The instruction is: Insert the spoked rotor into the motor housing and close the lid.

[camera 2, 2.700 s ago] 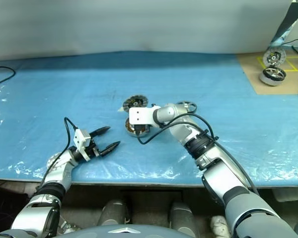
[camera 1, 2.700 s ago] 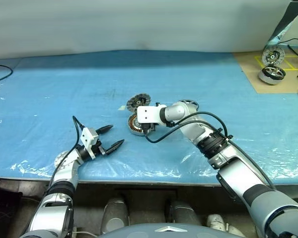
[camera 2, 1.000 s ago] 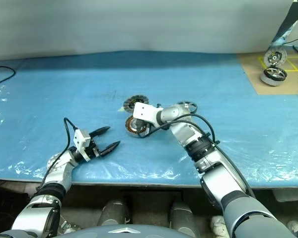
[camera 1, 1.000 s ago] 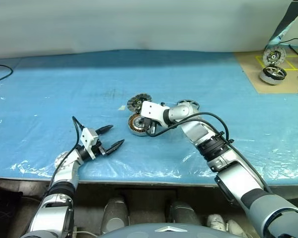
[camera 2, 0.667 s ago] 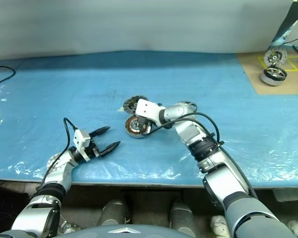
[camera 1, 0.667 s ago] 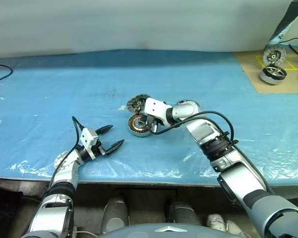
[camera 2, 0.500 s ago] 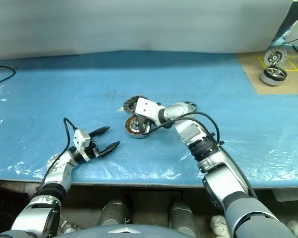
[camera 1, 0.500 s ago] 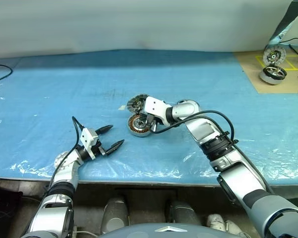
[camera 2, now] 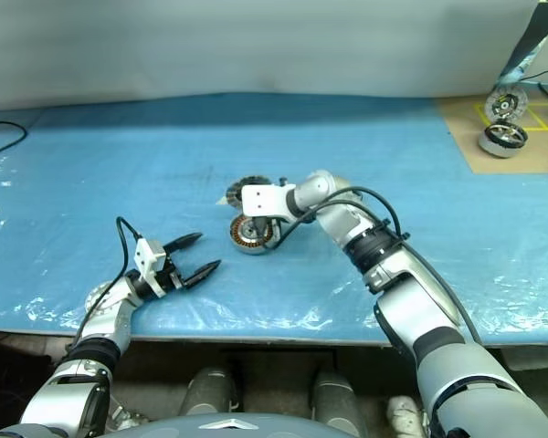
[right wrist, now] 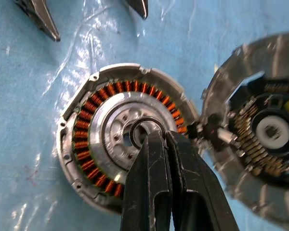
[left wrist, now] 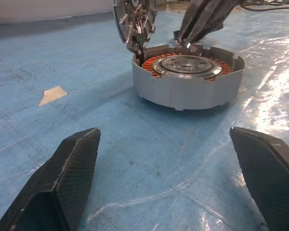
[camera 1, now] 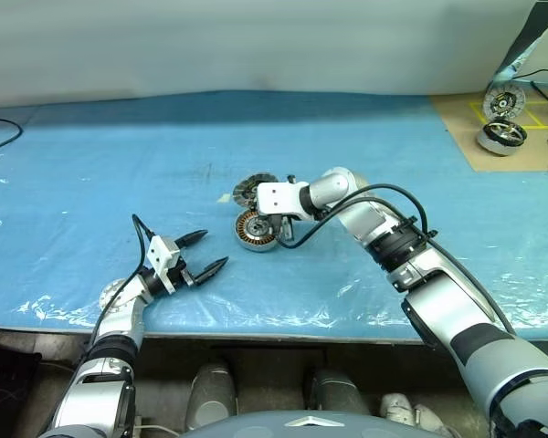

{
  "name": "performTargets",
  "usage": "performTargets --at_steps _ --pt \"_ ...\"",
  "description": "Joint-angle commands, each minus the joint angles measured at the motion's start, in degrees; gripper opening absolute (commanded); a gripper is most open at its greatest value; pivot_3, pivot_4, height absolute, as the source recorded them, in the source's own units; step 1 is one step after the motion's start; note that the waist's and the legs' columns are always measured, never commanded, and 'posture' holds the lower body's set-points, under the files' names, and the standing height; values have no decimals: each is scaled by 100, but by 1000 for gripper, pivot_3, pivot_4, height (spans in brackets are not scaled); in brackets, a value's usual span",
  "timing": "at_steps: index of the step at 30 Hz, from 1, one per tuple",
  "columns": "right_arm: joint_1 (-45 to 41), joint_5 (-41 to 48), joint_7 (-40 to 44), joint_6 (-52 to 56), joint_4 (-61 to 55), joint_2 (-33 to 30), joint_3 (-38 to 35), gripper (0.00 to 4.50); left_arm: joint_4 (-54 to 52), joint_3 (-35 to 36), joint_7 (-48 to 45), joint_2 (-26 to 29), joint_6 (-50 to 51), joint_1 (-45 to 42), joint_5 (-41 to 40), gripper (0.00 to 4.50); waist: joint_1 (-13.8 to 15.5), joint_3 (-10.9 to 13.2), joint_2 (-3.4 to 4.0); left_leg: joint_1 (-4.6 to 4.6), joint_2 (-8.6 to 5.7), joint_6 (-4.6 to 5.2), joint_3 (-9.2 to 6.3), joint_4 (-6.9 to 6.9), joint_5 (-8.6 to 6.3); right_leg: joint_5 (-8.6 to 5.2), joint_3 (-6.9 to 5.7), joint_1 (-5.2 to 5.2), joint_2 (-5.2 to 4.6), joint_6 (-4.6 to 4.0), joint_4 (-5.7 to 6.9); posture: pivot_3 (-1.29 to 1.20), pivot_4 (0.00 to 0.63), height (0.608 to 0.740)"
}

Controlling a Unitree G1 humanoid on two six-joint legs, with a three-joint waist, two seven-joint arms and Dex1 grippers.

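The motor housing (camera 1: 256, 230) sits mid-table on the blue sheet, a silver cup with copper-orange windings (right wrist: 86, 130) inside. Its lid (camera 1: 253, 189) stands swung open on the hinge at the far rim, its inner face (right wrist: 272, 130) turned towards the housing. My right gripper (right wrist: 156, 137) is shut on a small thin ring and points down, tips just over the housing's centre hub; the left wrist view shows it (left wrist: 184, 39) above the rim. My left gripper (camera 1: 215, 249) hangs open and empty nearer the table's front edge, left of the housing (left wrist: 188, 77) and facing it. The spoked rotor is hidden behind my right arm.
A tan board (camera 1: 466, 128) at the back right carries a silver-and-black motor (camera 1: 500, 137) and an upright disc (camera 1: 502, 100). A small pale marker (camera 1: 224, 197) lies left of the lid. A black cable (camera 1: 2, 137) runs along the far left.
My right wrist has risen a little and rolled, and its fingers, still over the housing, have shut. Left gripper, housing and lid have stayed put.
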Motion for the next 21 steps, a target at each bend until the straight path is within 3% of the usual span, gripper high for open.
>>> performTargets --at_steps 1,6,21 --pt "-391 -116 105 -442 275 109 95 8 326 -123 62 -72 228 165 162 4500 0 0 0 0 0 0 0 0 0 0 0 0 0 0 0 0 150 740" --pt "-435 -289 407 -861 505 111 327 8 331 -121 108 -91 235 154 172 4500 7 1 -1 -3 0 1 0 4 0 0 -2 2 -2 -1 0 0 150 740" --pt "-861 -751 175 -1536 1651 418 331 8 334 -127 175 -133 230 123 180 4500 1 1 -1 -1 1 20 0 10 -11 0 -2 3 -3 -3 8 0 150 740"
